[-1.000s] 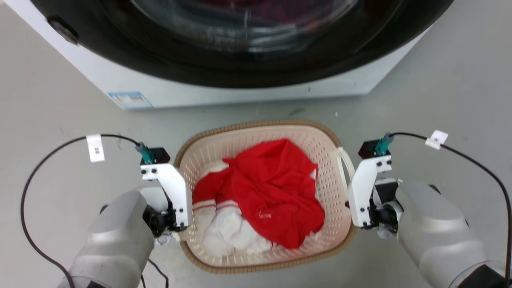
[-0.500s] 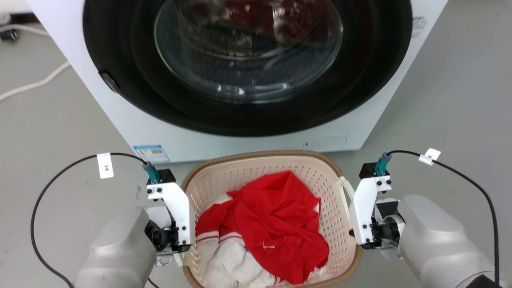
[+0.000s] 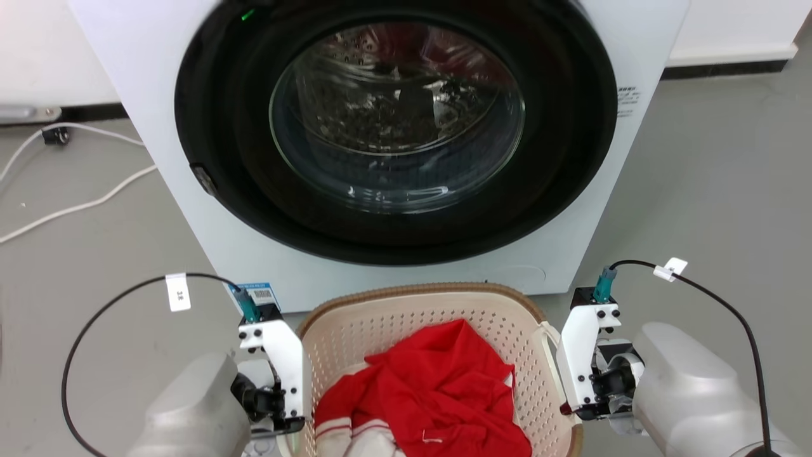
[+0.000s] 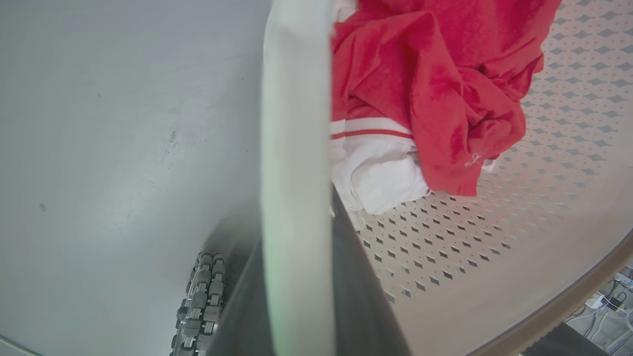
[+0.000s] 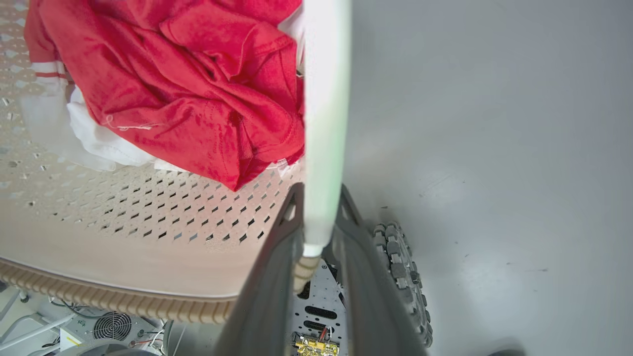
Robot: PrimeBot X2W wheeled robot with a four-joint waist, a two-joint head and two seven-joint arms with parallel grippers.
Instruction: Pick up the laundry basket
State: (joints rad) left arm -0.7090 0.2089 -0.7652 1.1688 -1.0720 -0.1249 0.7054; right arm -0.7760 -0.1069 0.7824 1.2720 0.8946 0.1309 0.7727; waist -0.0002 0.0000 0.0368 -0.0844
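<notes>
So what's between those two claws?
Head view: the laundry basket with red and white clothes lies between the left gripper and right gripper, each gripping a handle.

The laundry basket (image 3: 406,317) is smooth, matt cream plastic pierced with small holes. Its brown rim (image 3: 412,289) is moulded in a woven texture, and its loop handle (image 4: 296,148) is smooth white plastic. The red garment (image 3: 438,400) and the white cloth (image 4: 381,173) are soft and matt. The washing machine (image 3: 647,63) has a glossy white casing and a shiny glass door (image 3: 396,114). The floor (image 3: 729,178) is smooth grey, faintly scuffed.
</notes>
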